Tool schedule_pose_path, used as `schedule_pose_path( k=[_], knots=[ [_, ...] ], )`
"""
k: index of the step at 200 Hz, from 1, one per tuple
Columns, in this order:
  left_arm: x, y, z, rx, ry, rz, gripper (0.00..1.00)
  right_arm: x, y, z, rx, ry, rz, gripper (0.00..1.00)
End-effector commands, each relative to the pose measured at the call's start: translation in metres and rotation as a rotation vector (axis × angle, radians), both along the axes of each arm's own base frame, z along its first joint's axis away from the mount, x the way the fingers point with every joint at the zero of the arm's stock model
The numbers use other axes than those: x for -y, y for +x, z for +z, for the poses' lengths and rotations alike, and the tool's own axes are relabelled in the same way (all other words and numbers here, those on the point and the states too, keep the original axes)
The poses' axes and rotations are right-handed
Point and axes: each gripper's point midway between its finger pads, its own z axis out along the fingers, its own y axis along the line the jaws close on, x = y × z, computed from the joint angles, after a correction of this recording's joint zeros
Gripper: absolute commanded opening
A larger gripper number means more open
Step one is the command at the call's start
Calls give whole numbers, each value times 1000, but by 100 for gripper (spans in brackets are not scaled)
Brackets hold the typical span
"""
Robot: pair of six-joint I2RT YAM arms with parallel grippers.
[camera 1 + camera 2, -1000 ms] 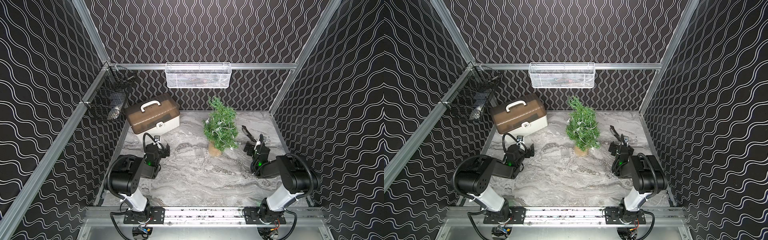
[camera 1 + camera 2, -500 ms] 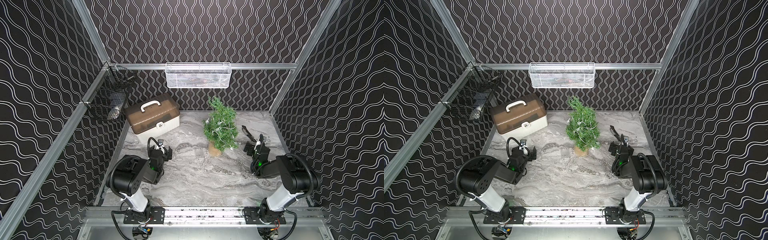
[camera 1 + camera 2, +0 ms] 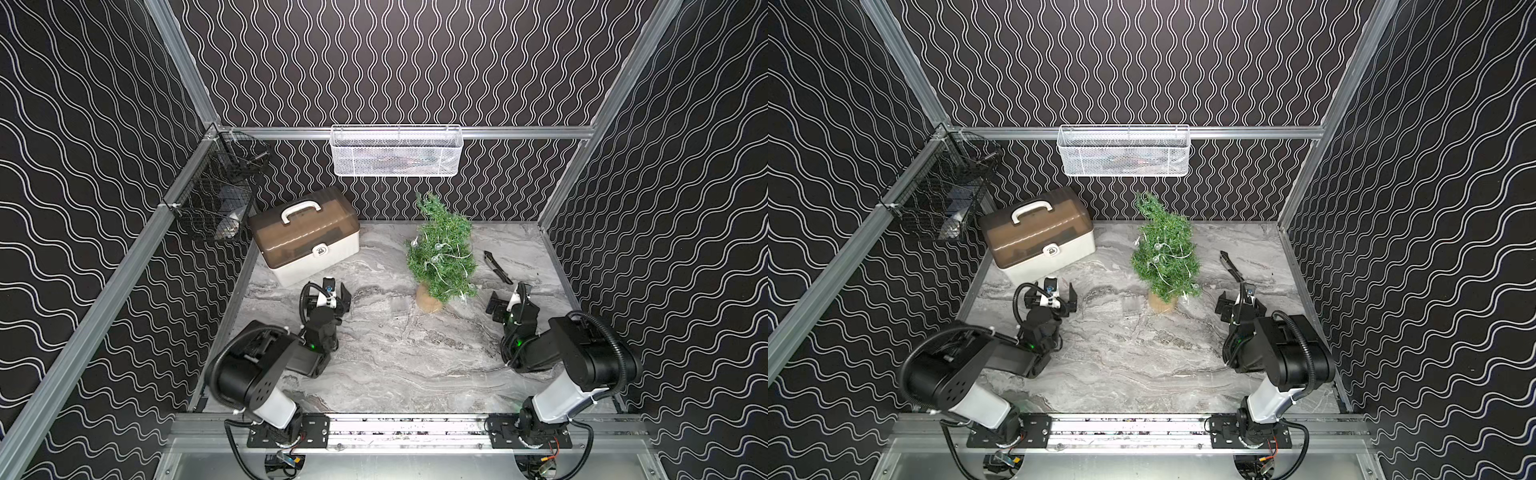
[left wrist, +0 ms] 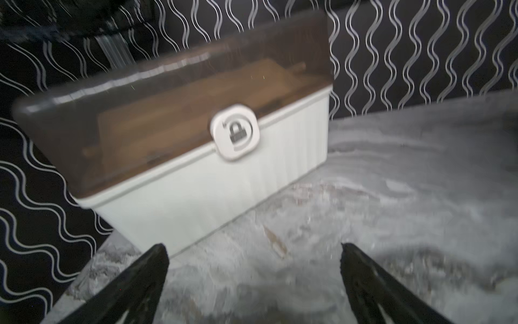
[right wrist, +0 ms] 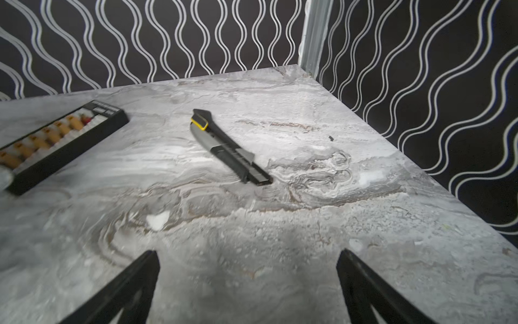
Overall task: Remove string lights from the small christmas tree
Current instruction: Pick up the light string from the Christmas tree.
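Note:
The small christmas tree (image 3: pixel 442 253) (image 3: pixel 1165 253) stands upright on its burlap base (image 3: pixel 429 298) at the middle back of the marble table. The string lights (image 3: pixel 435 247) (image 3: pixel 1158 246) wind round its branches as thin pale wire with clear bulbs. My left gripper (image 3: pixel 327 296) (image 3: pixel 1050 297) (image 4: pixel 252 252) is open and empty, low over the table, left of the tree and facing the storage box. My right gripper (image 3: pixel 510 297) (image 3: pixel 1241 305) (image 5: pixel 248 255) is open and empty, just right of the tree's base. Neither wrist view shows the tree.
A brown-lidded white storage box (image 3: pixel 305 237) (image 4: pixel 196 157) sits at the back left. A utility knife (image 3: pixel 496 268) (image 5: pixel 229 146) lies right of the tree, beyond my right gripper. A long black case (image 5: pixel 56 140) lies nearby. A white mesh basket (image 3: pixel 397 151) and a black wire basket (image 3: pixel 216 195) hang on the walls.
My left arm has risen a little, turning its open gripper. The right arm has drawn back a little; the tree has not moved.

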Motion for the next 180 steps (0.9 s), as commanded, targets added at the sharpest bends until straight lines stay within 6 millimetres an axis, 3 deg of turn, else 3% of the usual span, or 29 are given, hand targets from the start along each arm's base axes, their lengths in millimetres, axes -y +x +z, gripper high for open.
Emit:
schedule_pose_path(
  k=[1, 26, 55, 77, 106, 121, 133, 180],
  knots=[
    [-12, -2, -8, -156, 47, 99, 99, 9, -2, 55, 179, -87, -162, 100],
    [-8, 2, 1, -248, 0, 121, 99, -5, 4, 80, 142, -115, -139, 100],
    [21, 4, 9, -325, -170, 41, 99, 9, -5, 103, 134, -15, -249, 100],
    [24, -1, 24, -333, -308, 50, 99, 19, -18, 122, 127, 112, -345, 100],
    [30, -11, 35, -306, -403, 5, 99, 16, -35, 141, 136, 299, -355, 100],
    [35, -15, 33, -320, -465, -11, 99, 28, -51, 130, 199, 498, -486, 100],
    [39, -17, 32, -360, -510, -10, 99, 19, -50, 119, 118, 596, -405, 100],
    [8, -24, 28, -374, -561, 183, 99, -14, -68, 82, -184, 630, -219, 100]
  ],
)
